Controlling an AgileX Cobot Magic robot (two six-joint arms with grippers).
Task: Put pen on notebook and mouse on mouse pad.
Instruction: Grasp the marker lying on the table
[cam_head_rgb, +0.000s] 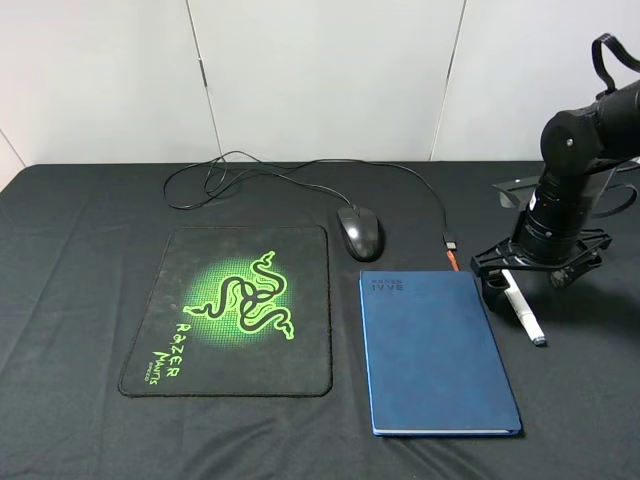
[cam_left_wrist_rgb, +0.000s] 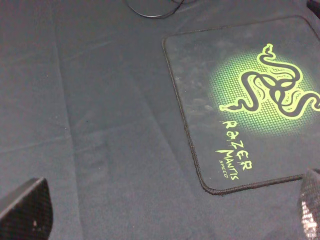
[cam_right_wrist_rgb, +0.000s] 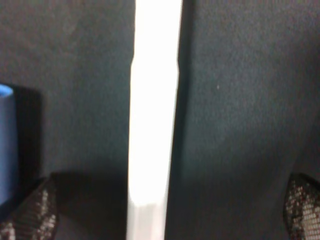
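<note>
**Pen (cam_head_rgb: 522, 308) lying on black cloth (cam_head_rgb: 80, 300) just right of the notebook (cam_head_rgb: 435, 350), straddled by the right gripper (cam_head_rgb: 527, 280), jaws spread.**
Mouse (cam_head_rgb: 360, 232) sits off the pad (cam_head_rgb: 235, 310), beyond its far right corner; left gripper (cam_left_wrist_rgb: 167, 207), jaws apart, over cloth left of the pad. White panelled wall (cam_head_rgb: 320, 70) behind.

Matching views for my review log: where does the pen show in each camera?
Exterior high: the pen lies just right of the notebook.
Left wrist: not in view.
Right wrist: the pen fills the centre as a white bar.
Shared landmark, exterior and right wrist: the notebook's blue edge beside the pen.
</note>
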